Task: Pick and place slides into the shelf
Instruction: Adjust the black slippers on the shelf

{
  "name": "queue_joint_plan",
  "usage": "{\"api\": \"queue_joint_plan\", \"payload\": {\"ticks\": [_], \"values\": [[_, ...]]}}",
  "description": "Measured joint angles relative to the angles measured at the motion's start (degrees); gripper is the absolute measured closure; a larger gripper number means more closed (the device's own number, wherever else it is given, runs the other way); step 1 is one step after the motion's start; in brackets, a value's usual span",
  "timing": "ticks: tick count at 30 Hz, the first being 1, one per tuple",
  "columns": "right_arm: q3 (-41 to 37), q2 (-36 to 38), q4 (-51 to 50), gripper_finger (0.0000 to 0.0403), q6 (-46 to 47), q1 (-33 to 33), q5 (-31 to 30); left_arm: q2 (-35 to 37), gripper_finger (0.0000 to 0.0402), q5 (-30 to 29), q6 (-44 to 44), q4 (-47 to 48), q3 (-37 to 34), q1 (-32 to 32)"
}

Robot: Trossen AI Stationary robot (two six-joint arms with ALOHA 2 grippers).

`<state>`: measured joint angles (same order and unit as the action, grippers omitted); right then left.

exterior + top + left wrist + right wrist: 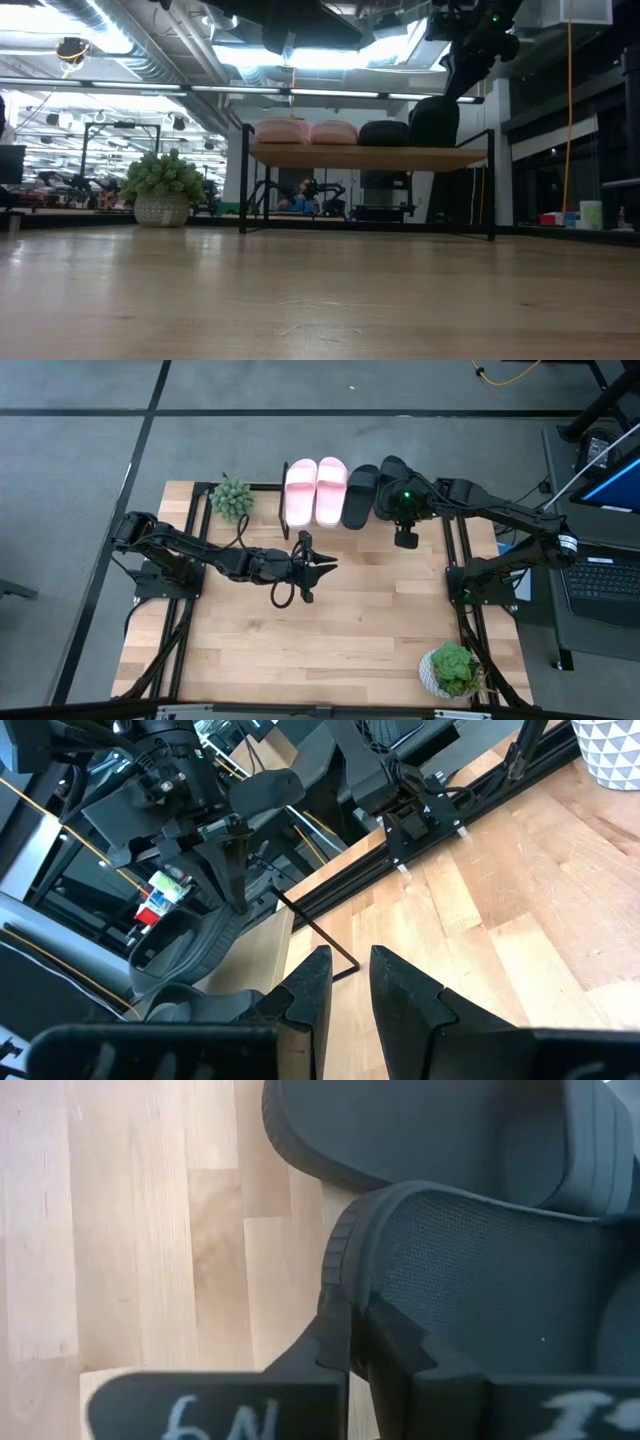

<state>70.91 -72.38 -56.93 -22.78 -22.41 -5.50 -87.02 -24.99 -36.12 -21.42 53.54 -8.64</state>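
Observation:
Two pale pink slides [315, 490] and one black slide [360, 495] lie side by side on the shelf [370, 157] at the table's far edge. A second black slide [392, 475] stands steeply tilted at the shelf's right end [433, 120], with my right gripper [350, 1342] shut on it from above. My left gripper [318, 566] hovers over the middle of the table, pointing toward the right edge. It is open, with nothing between its fingers [350, 990]. My right gripper pinches the black slide's sole rim [338, 1275] between its two fingers, at one end of the slide. The fingers slant down from above [236, 870]. The slide hangs tilted below them, its lower end at the plank's top; whether it touches the plank I cannot tell.
A potted plant [232, 498] stands at the shelf's left end, and another in a white pot [452, 668] at the near right corner. Bare tabletop [350, 630] lies between the shelf and the near edge. A laptop [605, 575] sits off the table's right.

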Motion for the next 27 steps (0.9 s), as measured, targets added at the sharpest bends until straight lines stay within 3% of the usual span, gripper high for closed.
{"api": "queue_joint_plan", "payload": {"ticks": [14,20,27], "values": [[0.04,0.0,-3.27,0.0385,0.21,0.02,0.33,0.0,0.0337,0.0,-0.02,0.01,0.0,0.0],[0.04,0.0,-4.22,0.0351,1.58,0.04,0.38,0.02,0.0337,0.02,-0.02,-0.01,0.0,0.0],[0.04,0.0,-3.81,0.0341,4.45,0.05,-0.16,0.02,0.0337,0.0,-0.01,0.01,0.0,0.0]]}}
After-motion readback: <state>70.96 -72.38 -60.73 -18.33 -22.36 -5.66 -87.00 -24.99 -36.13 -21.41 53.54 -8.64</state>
